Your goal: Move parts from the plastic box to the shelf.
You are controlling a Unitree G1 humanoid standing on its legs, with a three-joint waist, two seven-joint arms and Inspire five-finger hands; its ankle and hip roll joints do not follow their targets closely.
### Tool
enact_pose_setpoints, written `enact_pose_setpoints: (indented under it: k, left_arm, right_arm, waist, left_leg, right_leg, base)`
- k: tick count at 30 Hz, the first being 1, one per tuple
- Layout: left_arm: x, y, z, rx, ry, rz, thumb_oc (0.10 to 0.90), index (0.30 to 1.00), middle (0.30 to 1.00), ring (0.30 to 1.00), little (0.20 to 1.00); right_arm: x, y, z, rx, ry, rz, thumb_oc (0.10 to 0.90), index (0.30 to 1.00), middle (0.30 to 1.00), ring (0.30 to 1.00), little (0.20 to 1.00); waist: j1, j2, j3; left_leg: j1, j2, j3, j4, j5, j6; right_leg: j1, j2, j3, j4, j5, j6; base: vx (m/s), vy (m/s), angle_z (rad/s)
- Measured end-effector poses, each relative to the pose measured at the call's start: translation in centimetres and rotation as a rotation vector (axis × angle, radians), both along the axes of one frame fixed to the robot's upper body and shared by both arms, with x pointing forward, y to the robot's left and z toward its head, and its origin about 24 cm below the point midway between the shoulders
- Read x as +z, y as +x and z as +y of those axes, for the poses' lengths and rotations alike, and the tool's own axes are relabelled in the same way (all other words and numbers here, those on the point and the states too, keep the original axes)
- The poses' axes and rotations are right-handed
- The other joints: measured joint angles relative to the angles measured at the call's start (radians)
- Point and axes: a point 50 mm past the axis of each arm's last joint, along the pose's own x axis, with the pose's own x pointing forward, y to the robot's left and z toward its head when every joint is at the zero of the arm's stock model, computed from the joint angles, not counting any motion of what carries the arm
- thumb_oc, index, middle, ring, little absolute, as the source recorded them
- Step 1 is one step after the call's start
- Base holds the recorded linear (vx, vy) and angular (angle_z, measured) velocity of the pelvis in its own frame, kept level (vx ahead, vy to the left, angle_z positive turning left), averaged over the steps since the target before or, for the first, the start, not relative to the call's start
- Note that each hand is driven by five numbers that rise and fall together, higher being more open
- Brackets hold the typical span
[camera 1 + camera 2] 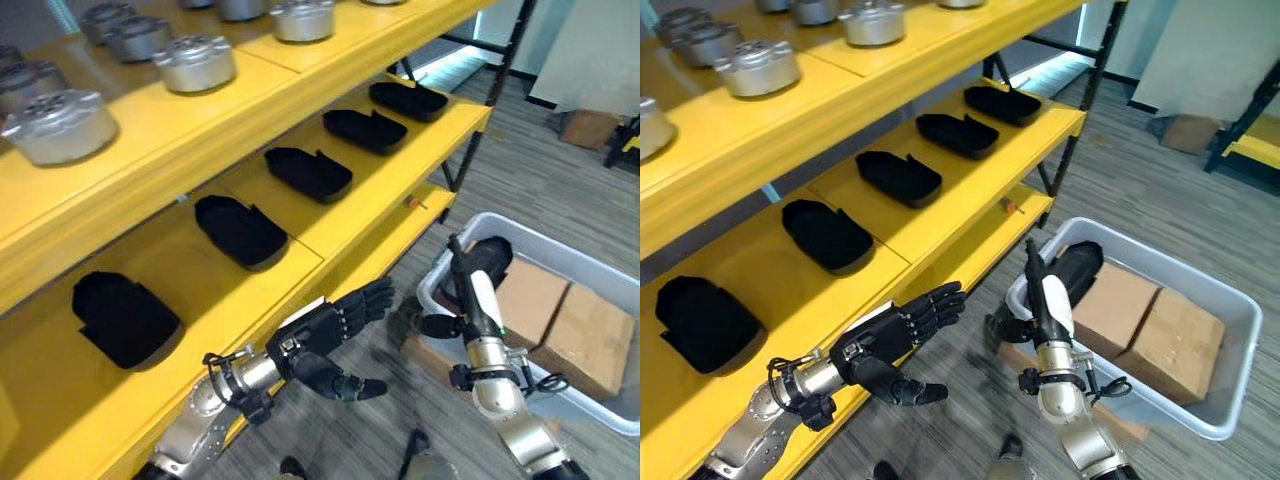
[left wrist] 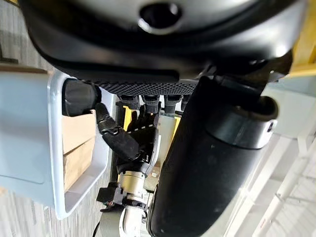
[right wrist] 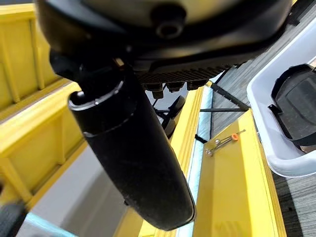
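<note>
A grey plastic box stands on the floor at the right, with a black moulded part lying along its left side beside two cardboard cartons. My right hand hangs upright at the box's left rim, next to that part, open and holding nothing. The black part lies free in the box. My left hand is open, fingers stretched out, in front of the yellow shelf's front edge, also with nothing in it. Several black parts lie in a row on the middle shelf.
Round metal parts line the upper shelf. A small orange-tipped tool lies on the lower shelf. A lower yellow shelf board sticks out toward the box. A cardboard box sits on the floor at the far right.
</note>
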Motion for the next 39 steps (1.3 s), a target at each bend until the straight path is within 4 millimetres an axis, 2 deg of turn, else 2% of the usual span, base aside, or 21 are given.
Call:
enact_pose_setpoints:
  k: [1,2,8,10,14,18,22,23,24,25,26,27,28,29,30,32,34,35,36,37,39]
  left_arm:
    - [-0.2,-0.2,-0.4,0.002,-0.023,0.01,0.9,1.0,1.0,1.0,1.0]
    - [-0.2,-0.2,-0.7,0.002,-0.041,0.01,0.9,1.0,1.0,1.0,1.0]
    - [0.0,0.1,-1.4,0.004,-0.077,-0.003,0.9,1.0,1.0,1.0,1.0]
    - [0.2,0.2,-1.4,0.005,-0.079,-0.007,0.9,1.0,1.0,1.0,1.0]
    - [0.2,0.2,-1.2,0.005,-0.066,-0.007,0.9,1.0,1.0,1.0,1.0]
    - [0.1,0.3,-1.1,0.025,-0.064,0.002,0.9,1.0,1.0,1.0,1.0]
    - [-0.1,0.8,-1.0,0.034,-0.054,0.007,0.9,1.0,1.0,1.0,1.0]
    - [-0.4,0.8,-0.8,0.052,-0.052,0.021,0.9,1.0,1.0,1.0,1.0]
    - [-0.4,0.8,-0.9,0.055,-0.053,0.023,0.9,1.0,1.0,1.0,1.0]
    - [-0.3,0.8,-0.9,0.054,-0.054,0.017,0.9,1.0,1.0,1.0,1.0]
    - [-0.3,0.8,-0.8,0.059,-0.058,0.012,0.9,1.0,1.0,1.0,1.0]
    - [-0.4,0.5,-0.6,0.074,-0.06,0.015,0.9,1.0,1.0,1.0,1.0]
    - [-0.7,0.2,-0.1,0.093,-0.053,0.024,0.9,1.0,1.0,1.0,1.0]
    - [-0.9,0.0,0.3,0.116,-0.05,0.033,0.9,1.0,1.0,1.0,1.0]
    - [-1.0,-0.1,0.5,0.132,-0.048,0.04,0.9,1.0,1.0,1.0,1.0]
    - [-1.4,-0.4,1.0,0.172,-0.047,0.06,0.9,1.0,1.0,1.0,1.0]
    - [-1.5,-0.6,1.2,0.186,-0.05,0.067,0.9,1.0,1.0,1.0,1.0]
    - [-1.6,-0.7,1.1,0.195,-0.07,0.067,0.9,1.0,1.0,1.0,1.0]
    - [-1.5,-0.7,1.0,0.195,-0.082,0.066,0.9,1.0,1.0,1.0,1.0]
    - [-1.4,-0.7,0.7,0.193,-0.1,0.059,0.9,1.0,1.0,1.0,1.0]
    - [-1.4,-0.8,1.1,0.198,-0.09,0.052,0.9,1.0,1.0,1.0,1.0]
  right_arm:
    - [0.3,0.3,-0.1,0.015,-0.018,-0.003,0.9,1.0,1.0,1.0,1.0]
    - [0.4,0.3,-0.5,0.012,-0.038,-0.002,0.9,1.0,1.0,1.0,1.0]
    - [0.7,0.5,-2.6,-0.027,-0.115,0.01,0.9,1.0,1.0,1.0,1.0]
    - [0.5,0.7,-2.7,-0.008,-0.131,0.038,0.9,1.0,1.0,1.0,1.0]
    - [0.2,0.7,-2.6,0.025,-0.138,0.075,0.9,1.0,1.0,1.0,1.0]
    - [-0.2,0.5,-2.5,0.072,-0.128,0.124,0.9,1.0,1.0,1.0,1.0]
    - [-1.0,0.0,-3.1,0.095,-0.122,0.182,0.9,1.0,1.0,1.0,1.0]
    - [-1.5,-0.1,-3.5,0.096,-0.126,0.21,0.9,1.0,1.0,1.0,1.0]
    - [-1.6,-0.3,-3.8,0.089,-0.126,0.216,0.9,1.0,1.0,1.0,1.0]
    - [-1.6,-0.3,-4.1,0.082,-0.129,0.216,0.9,1.0,1.0,1.0,1.0]
    - [-1.5,-0.3,-4.3,0.086,-0.139,0.211,0.9,1.0,1.0,1.0,1.0]
    - [-1.6,-0.3,-4.4,0.096,-0.137,0.211,0.9,1.0,1.0,1.0,1.0]
    - [-1.9,-0.4,-4.0,0.105,-0.117,0.218,0.9,1.0,1.0,1.0,1.0]
    - [-2.0,-0.4,-3.7,0.115,-0.094,0.219,0.9,1.0,1.0,1.0,1.0]
    - [-2.0,-0.4,-3.5,0.123,-0.079,0.217,0.9,1.0,1.0,1.0,1.0]
    - [-2.0,-0.4,-3.2,0.129,-0.027,0.223,0.9,1.0,1.0,1.0,1.0]
    - [-2.2,-0.5,-2.8,0.125,0.019,0.225,0.9,1.0,1.0,1.0,1.0]
    - [-2.3,-1.0,-3.0,0.107,0.035,0.222,0.9,1.0,1.0,1.0,1.0]
    - [-2.3,-1.4,-3.0,0.101,0.042,0.22,0.9,1.0,1.0,1.0,1.0]
    - [-2.3,-2.0,-3.0,0.101,0.045,0.215,0.9,1.0,1.0,1.0,1.0]
    - [-2.8,-2.2,-1.3,0.134,0.093,0.229,0.9,1.0,1.0,1.0,1.0]
  waist:
    - [0.0,0.025,-0.002]
    - [-0.009,0.033,-0.006]
    - [-0.038,0.036,-0.008]
    - [-0.041,0.04,-0.013]
    - [-0.044,0.022,-0.021]
    - [-0.067,0.012,-0.025]
    - [-0.086,0.005,-0.025]
    - [-0.088,-0.007,-0.024]
    - [-0.089,-0.024,-0.019]
    - [-0.09,-0.026,-0.021]
    - [-0.084,-0.027,-0.023]
    - [-0.062,-0.028,-0.023]
    - [-0.053,-0.047,-0.021]
    - [-0.04,-0.065,-0.018]
    - [-0.024,-0.077,-0.014]
    - [0.005,-0.078,-0.01]
    - [0.003,-0.063,-0.007]
    - [-0.004,-0.042,-0.007]
    - [-0.008,-0.013,-0.008]
    - [-0.011,0.047,-0.006]
    - [-0.004,0.036,0.002]
  left_leg:
    - [0.0,0.018,-0.019,-0.005,0.024,0.031]
    - [0.001,0.028,-0.02,-0.004,0.028,0.036]
    - [0.002,0.044,-0.013,0.013,0.034,0.035]
    - [0.001,0.049,0.001,0.007,0.004,0.034]
    - [-0.004,0.042,0.021,0.0,0.023,0.016]
    - [0.011,0.051,-0.009,0.003,0.079,0.062]
    - [0.018,0.089,-0.077,0.029,0.182,0.026]
    - [0.005,0.111,-0.114,0.092,0.215,0.01]
    - [0.001,0.109,-0.147,0.089,0.199,-0.016]
    - [0.0,0.088,-0.164,0.058,0.179,-0.04]
    - [-0.017,0.047,-0.245,0.047,0.192,-0.026]
    - [-0.028,0.0,-0.321,0.061,0.165,-0.003]
    - [-0.029,-0.032,-0.408,0.067,0.095,0.014]
    - [-0.029,-0.071,-0.49,0.045,0.041,0.009]
    - [-0.031,-0.102,-0.536,0.021,0.018,0.012]
    - [-0.065,-0.166,-0.598,0.001,-0.01,0.018]
    - [-0.115,-0.224,-0.585,0.019,-0.009,0.023]
    - [-0.159,-0.264,-0.53,0.047,0.003,0.051]
    - [-0.177,-0.278,-0.494,0.05,0.016,0.072]
    - [-0.194,-0.267,-0.452,0.039,-0.007,0.135]
    - [-0.209,-0.279,-0.427,0.013,-0.017,0.12]
  right_leg:
    - [-0.009,0.045,0.022,-0.02,0.013,-0.022]
    - [-0.011,0.061,0.027,-0.026,0.018,-0.03]
    - [-0.023,0.085,0.056,-0.06,0.034,-0.034]
    - [-0.046,0.086,0.054,-0.046,0.023,-0.04]
    - [-0.127,0.061,0.078,0.083,-0.026,-0.047]
    - [-0.143,0.083,0.124,0.102,-0.051,-0.059]
    - [-0.112,0.132,0.149,0.055,-0.045,-0.09]
    - [-0.081,0.146,0.172,0.019,-0.035,-0.111]
    - [-0.067,0.148,0.181,-0.004,-0.031,-0.119]
    - [-0.059,0.15,0.191,-0.022,-0.027,-0.133]
    - [-0.063,0.164,0.225,-0.033,-0.019,-0.144]
    - [-0.064,0.183,0.275,-0.048,-0.009,-0.156]
    - [-0.058,0.189,0.318,-0.065,-0.002,-0.163]
    - [-0.056,0.189,0.356,-0.08,0.007,-0.168]
    - [-0.05,0.19,0.386,-0.098,0.02,-0.169]
    - [-0.012,0.199,0.426,-0.154,0.056,-0.17]
    - [0.036,0.201,0.412,-0.206,0.073,-0.148]
    - [0.056,0.198,0.385,-0.228,0.073,-0.126]
    - [0.065,0.209,0.367,-0.231,0.068,-0.118]
    - [0.067,0.248,0.349,-0.22,0.054,-0.103]
    - [0.001,0.223,0.332,-0.115,-0.016,-0.074]
  base:
    - [-0.03,-0.296,-0.66]
    - [-0.02,-0.314,-0.61]
    - [0.0,-0.242,-0.21]
    - [0.02,-0.243,-0.09]
    - [0.05,-0.347,-0.18]
    - [0.05,-0.213,-0.34]
    - [0.08,-0.15,-0.3]
    - [0.07,-0.142,-0.45]
    - [0.09,-0.159,-0.45]
    - [0.12,-0.169,-0.34]
    - [0.16,-0.111,-0.69]
    - [0.15,-0.081,-0.89]
    - [0.15,-0.07,-1.03]
    - [0.13,-0.068,-0.89]
    - [0.12,-0.073,-0.85]
    - [0.11,-0.083,-0.81]
    - [0.1,-0.055,-0.29]
    - [0.07,-0.001,0.09]
    - [0.1,0.021,0.23]
    - [0.12,0.031,0.19]
    - [0.16,0.041,0.08]
